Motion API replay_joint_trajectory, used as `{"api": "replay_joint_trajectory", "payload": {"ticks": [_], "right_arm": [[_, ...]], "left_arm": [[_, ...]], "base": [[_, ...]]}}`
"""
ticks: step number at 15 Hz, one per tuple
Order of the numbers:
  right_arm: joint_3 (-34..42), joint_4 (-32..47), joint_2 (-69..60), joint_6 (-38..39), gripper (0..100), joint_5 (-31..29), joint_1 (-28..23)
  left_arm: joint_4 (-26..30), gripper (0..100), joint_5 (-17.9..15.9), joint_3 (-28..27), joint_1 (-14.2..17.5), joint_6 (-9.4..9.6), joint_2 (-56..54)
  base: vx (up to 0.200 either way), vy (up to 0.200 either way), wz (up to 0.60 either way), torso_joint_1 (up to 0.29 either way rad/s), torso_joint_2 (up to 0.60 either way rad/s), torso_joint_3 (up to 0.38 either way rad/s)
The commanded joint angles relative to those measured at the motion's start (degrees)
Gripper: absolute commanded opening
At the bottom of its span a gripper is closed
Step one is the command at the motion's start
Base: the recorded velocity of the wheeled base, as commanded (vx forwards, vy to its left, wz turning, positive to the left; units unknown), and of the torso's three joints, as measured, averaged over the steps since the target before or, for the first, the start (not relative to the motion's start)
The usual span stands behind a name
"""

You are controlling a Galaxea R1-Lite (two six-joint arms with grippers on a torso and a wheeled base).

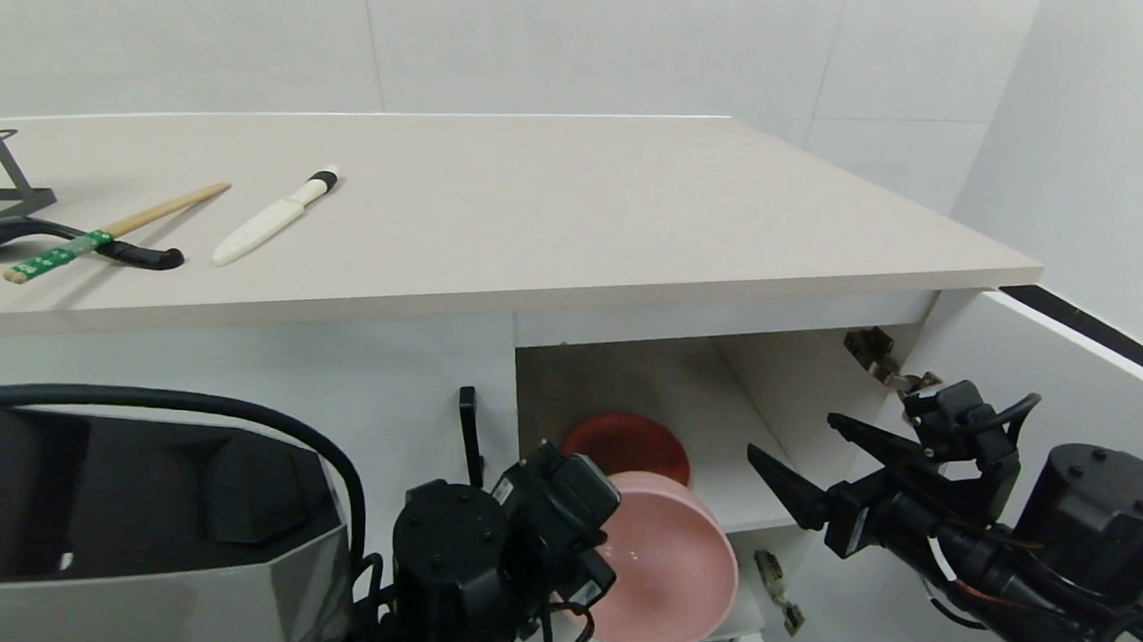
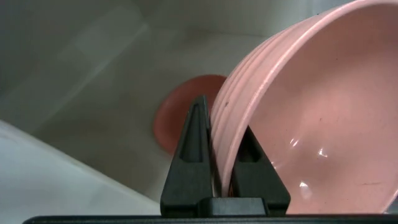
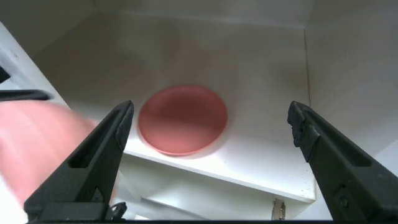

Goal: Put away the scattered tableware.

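Soft, even light from above. Brightest on the counter across the upper head frame; the white knife, upper left, casts a thin, faint shadow. Dimmer in the cabinet interior, lower centre, under the counter's overhang. Small white glints on the pink bowl inner wall.

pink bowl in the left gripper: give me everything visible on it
The pink bowl is pale pink and glossy, ceramic or plastic by its look, with ridged rings round the outer wall and a few dark specks inside. It is tipped up on edge. The left gripper pinches its rim, one finger inside, one outside. It hangs at the open cabinet's front, before the red plate on the shelf.
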Motion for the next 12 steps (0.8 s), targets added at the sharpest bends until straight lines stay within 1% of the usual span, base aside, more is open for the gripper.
{"api": "replay_joint_trajectory", "payload": {"ticks": [1, 3, 5, 6, 7, 8, 9, 10, 11, 12], "right_arm": [[0.17, -0.06, 0.02, 0.01, 100, 0.04, 0.34], [0.17, -0.06, 0.02, 0.01, 100, 0.04, 0.51], [0.17, -0.06, -0.07, 0.01, 100, 0.04, 0.43], [0.25, -0.06, -0.07, 0.01, 100, 0.04, 0.6], [0.34, -0.06, -0.07, 0.01, 100, 0.04, 0.6], [0.34, -0.06, -0.07, 0.1, 100, 0.04, 0.6], [0.43, -0.06, -0.07, 0.01, 100, 0.04, 0.6], [0.52, -0.06, 0.1, 0.1, 100, 0.04, 0.95], [0.43, -0.06, 0.37, 0.1, 100, -0.04, 0.95], [0.25, -0.06, 0.45, 0.19, 100, -0.04, 0.78]], "left_arm": [[-0.09, 0, 4.12, -6.27, 0.01, -0.3, 4.43], [-0.09, 0, 7.64, -11.55, 0.1, -0.56, 7.33], [-0.09, 0, 9.4, -13.39, 0.18, -0.65, 8.65], [-0.09, 0, 11.42, -16.56, 0.8, -0.91, 10.41], [-0.09, 0, 12.47, -19.11, 1.06, -1.18, 11.03], [-0.09, 0, 12.83, -20.78, 1.68, -1.79, 11.03], [-0.09, 0, 12.83, -21.39, 1.85, -1.88, 10.94], [-0.09, 0, 12.83, -23.24, 2.56, -3.37, 10.67], [-0.09, 0, 12.3, -23.77, 2.56, -5.48, 9.97], [-0.09, 0, 12.12, -23.68, 2.56, -6.27, 9.53]], "base": [[0.0, 0.0, 0.0, 0.0, 0.0, 0.0], [0.0, 0.0, 0.0, 0.0, 0.0, 0.0], [0.0, 0.0, 0.0, 0.0, 0.0, 0.0], [0.0, 0.0, 0.0, 0.0, 0.0, 0.0], [0.0, 0.0, 0.0, 0.0, 0.0, 0.0], [0.0, 0.0, 0.0, 0.0, 0.0, 0.0], [0.0, 0.0, 0.0, 0.0, 0.0, 0.0], [0.0, 0.0, 0.0, 0.0, 0.0, 0.0], [0.0, 0.0, 0.0, 0.0, 0.0, 0.0], [0.0, 0.0, 0.0, 0.0, 0.0, 0.0]]}}
